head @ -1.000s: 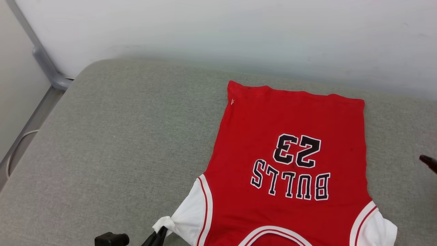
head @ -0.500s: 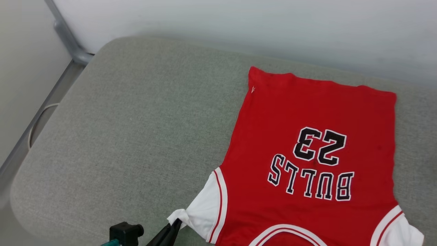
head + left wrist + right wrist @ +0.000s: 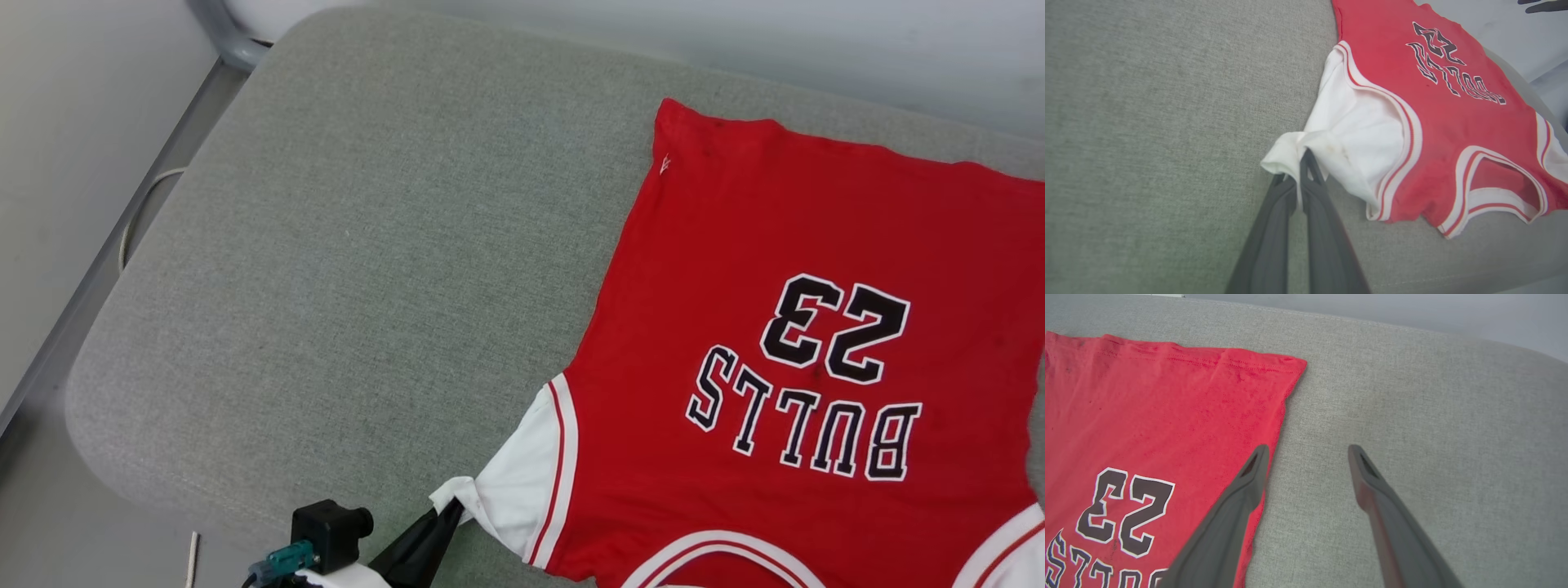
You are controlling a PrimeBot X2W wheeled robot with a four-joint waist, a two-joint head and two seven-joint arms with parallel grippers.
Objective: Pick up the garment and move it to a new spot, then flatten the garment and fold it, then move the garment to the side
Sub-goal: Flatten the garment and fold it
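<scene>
Far L in head view: floor [image 3: 41, 523] w/ a thin white cable [image 3: 126, 224] lying along it, and a grey metal tube [image 3: 222, 34] at the top corner. Next comes the grey cushion [image 3: 326, 245]. Its rounded L edge and near-L corner are in sight and its whole L half is bare fabric, so plenty of open room there.

Bottom centre, the left gripper [image 3: 447, 516] has its fingers clenched on the tip of the white sleeve [image 3: 522, 482], which is drawn to a point. A black block [image 3: 326, 531] w/ a teal plug sits just beside it on the arm.

The garment [image 3: 775, 245] lies flat on the cushion's R half, BULLS 23 print up. Hem is toward the far wall, near the cushion's back edge, and collar is toward the robot. Its R side runs off frame.

Left wrist view adds the neck opening w/ striped trim, the second sleeve, and the cushion's near edge close by the collar. Right wrist view gives the hem's R corner and a wide bare stretch of cushion beyond it, out to a rounded edge. There the right gripper [image 3: 1308, 451] is spread wide, grasping nothing, w/ one finger over the garment's side edge and the other over bare cushion. Contact w/ the fabric: cannot tell.
</scene>
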